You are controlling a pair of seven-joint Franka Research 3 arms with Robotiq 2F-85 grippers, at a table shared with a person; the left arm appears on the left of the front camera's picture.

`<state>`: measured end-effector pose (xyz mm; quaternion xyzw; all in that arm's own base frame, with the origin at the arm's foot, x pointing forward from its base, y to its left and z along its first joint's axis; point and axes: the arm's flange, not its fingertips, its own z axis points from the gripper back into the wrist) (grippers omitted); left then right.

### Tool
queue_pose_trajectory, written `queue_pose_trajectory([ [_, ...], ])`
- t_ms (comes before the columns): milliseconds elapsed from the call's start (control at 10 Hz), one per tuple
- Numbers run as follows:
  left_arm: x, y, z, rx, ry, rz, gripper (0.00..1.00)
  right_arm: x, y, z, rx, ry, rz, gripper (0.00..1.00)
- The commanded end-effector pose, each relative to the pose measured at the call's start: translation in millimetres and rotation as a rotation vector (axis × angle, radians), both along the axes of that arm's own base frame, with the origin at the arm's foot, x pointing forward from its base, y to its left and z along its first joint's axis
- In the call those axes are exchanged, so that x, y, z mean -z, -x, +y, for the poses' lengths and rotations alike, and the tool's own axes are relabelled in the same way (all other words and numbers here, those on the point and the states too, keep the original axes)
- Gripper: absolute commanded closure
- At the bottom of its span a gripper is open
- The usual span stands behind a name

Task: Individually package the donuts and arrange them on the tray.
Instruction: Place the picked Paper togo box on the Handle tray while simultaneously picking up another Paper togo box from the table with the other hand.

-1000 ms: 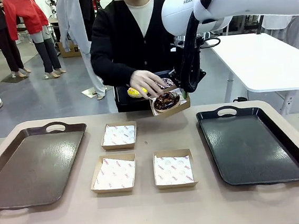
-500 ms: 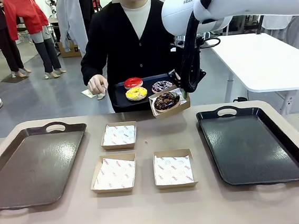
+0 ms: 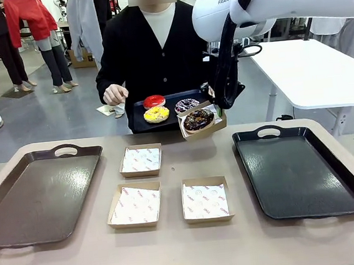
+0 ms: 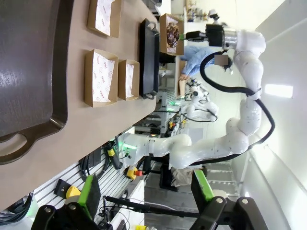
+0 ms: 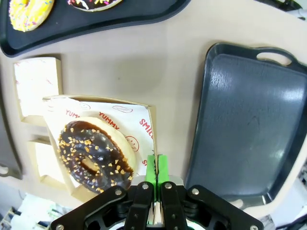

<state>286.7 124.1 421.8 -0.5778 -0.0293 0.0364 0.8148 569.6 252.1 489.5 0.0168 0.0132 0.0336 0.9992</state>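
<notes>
Front view: the right gripper (image 3: 216, 108) is clamped on the rim of a cardboard box (image 3: 209, 128), which it holds in the air over the far part of the table (image 3: 176, 251). The chocolate donut (image 3: 197, 119) lies in this box on a printed paper liner.

Just behind the box, the person holds a small black tray (image 3: 139, 120). It carries the red donut (image 3: 154, 101), the yellow donut (image 3: 156, 114) and the purple sprinkled donut (image 3: 186, 104). The person's hand (image 3: 115, 93) is raised beside that tray, not touching it.

Three empty boxes (image 3: 141, 160) stand on the table between the left serving tray (image 3: 39, 196) and the right serving tray (image 3: 300, 171).

Right wrist view: the green pads (image 5: 162, 165) are pressed together on the box wall, just beside the chocolate donut.

Left wrist view: the left gripper (image 4: 145, 178) has its jaws wide apart with nothing between them. It hangs off the table edge, near the handle of the left serving tray.
</notes>
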Motion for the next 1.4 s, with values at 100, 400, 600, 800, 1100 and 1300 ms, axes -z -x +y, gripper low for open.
queue_pose_trajectory([
  [100,-66.9,-46.9,-58.0,0.057,-0.229,-0.002,0.0,-21.0,19.1,-69.2,0.061,-0.057,0.026,0.98],
  [400,-101.9,-98.9,-132.2,0.073,-0.486,0.016,0.0,-16.1,28.8,-152.2,0.175,-0.092,0.029,0.98],
  [600,-104.3,-138.6,-194.5,0.087,-0.697,0.018,0.0,4.9,30.8,-198.9,0.221,-0.137,0.017,0.98],
  [800,-88.5,-173.8,-247.8,0.104,-0.861,-0.023,0.0,30.8,34.9,-220.6,0.226,-0.175,-0.003,0.98],
  [1100,-48.6,-213.4,-306.8,0.089,-1.016,-0.132,0.0,73.0,34.5,-232.1,0.219,-0.189,0.025,0.98],
  [1300,-31.9,-228.6,-327.2,0.084,-1.094,-0.227,0.0,81.9,31.8,-231.0,0.216,-0.18,0.021,0.98],
])
